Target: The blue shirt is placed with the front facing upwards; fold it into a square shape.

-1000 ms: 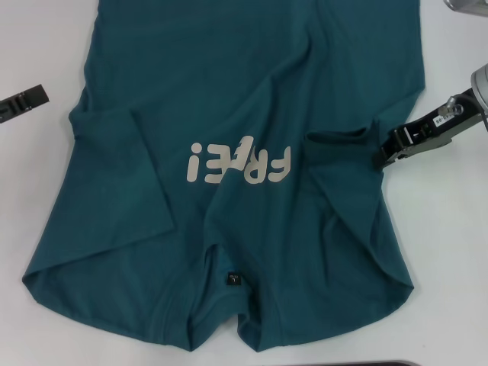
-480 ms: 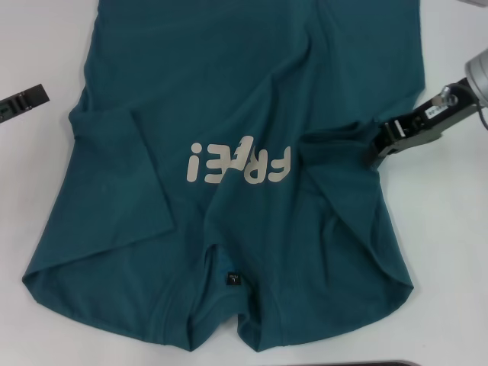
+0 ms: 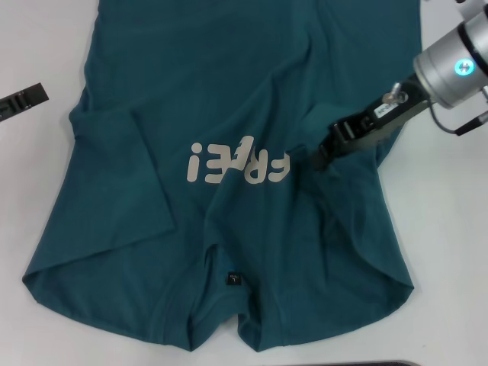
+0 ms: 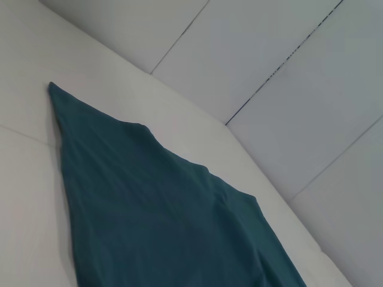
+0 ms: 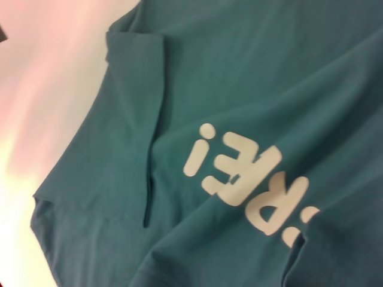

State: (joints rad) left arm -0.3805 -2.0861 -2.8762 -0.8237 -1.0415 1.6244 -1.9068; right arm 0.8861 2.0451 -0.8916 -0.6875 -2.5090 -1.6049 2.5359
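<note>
The blue shirt (image 3: 229, 91) lies spread on the white table (image 3: 446, 252), collar toward me, with cream lettering (image 3: 236, 164) on the chest and a small dark neck tag (image 3: 232, 279). My right gripper (image 3: 316, 157) is over the shirt just right of the lettering, shut on a bunched fold of the right sleeve that now covers the last letter. The left sleeve (image 3: 114, 191) lies flat. The right wrist view shows the lettering (image 5: 251, 173) up close. My left gripper (image 3: 23, 101) is parked off the shirt at the left edge. A corner of the shirt (image 4: 149, 209) shows in the lower left part of the left wrist view.
Bare white table shows to the left and right of the shirt. A dark edge (image 3: 381, 364) runs along the bottom of the head view. Pale wall panels (image 4: 269, 72) stand behind the table in the left wrist view.
My right gripper has moved left from the shirt's right edge toward the chest, dragging the right sleeve inward over the end of the lettering. The left arm has not moved.
</note>
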